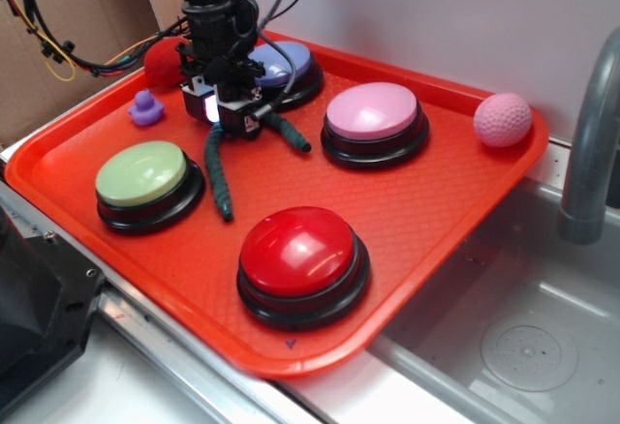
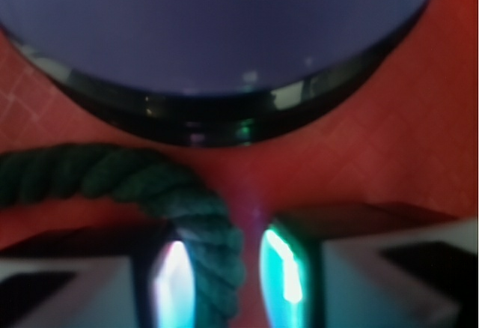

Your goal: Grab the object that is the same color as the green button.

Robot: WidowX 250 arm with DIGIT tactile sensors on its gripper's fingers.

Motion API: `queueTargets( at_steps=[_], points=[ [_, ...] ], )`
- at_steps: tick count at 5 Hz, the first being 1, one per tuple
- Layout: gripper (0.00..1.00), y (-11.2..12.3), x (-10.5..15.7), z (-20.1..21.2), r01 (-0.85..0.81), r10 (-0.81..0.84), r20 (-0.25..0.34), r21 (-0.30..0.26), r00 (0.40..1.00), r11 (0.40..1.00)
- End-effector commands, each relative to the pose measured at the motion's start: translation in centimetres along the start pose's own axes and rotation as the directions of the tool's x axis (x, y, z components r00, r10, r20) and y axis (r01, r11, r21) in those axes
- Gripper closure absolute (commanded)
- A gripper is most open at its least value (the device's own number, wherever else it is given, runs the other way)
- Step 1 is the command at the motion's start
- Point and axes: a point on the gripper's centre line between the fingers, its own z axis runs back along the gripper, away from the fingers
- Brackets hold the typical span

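— Where was the green rope (image 1: pixel 220 174)?
— On the orange tray (image 1: pixel 426 240), bent between the lavender button (image 2: pixel 217 28) and the green button (image 1: pixel 142 174).
— And the gripper (image 2: pixel 218 279)?
— Its 2 jaws straddled the rope's bend, apparently spread, not yet pinching.

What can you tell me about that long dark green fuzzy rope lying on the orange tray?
The long dark green fuzzy rope looks twisted and soft, like plush cord. It is bent into an arch on the orange plastic tray, one end trailing toward the pale lime-green dome button, the other toward the pink dome button. Its bend sits between the black robot gripper's fingers, just in front of the lavender-blue dome button. Whether the fingers are squeezing it is unclear.
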Motion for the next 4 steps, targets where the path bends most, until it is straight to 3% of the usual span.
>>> queueTargets(
  at_steps=[1, 2, 3, 4],
  points=[
    [1.0, -1.4, -2.1, 3.2, 0.087, -0.106, 0.11, 0.171, 0.988, 0.981],
    [1.0, -2.8, -3.4, 7.9, 0.107, -0.133, 0.171, 0.153, 0.976, 0.982],
    [1.0, -3.3, -3.9, 11.1, 0.056, -0.087, 0.195, 0.163, 0.977, 0.985],
    [1.0, -3.1, -4.6, 14.9, 0.002, -0.024, 0.218, 0.102, 0.976, 0.995]
  ],
)
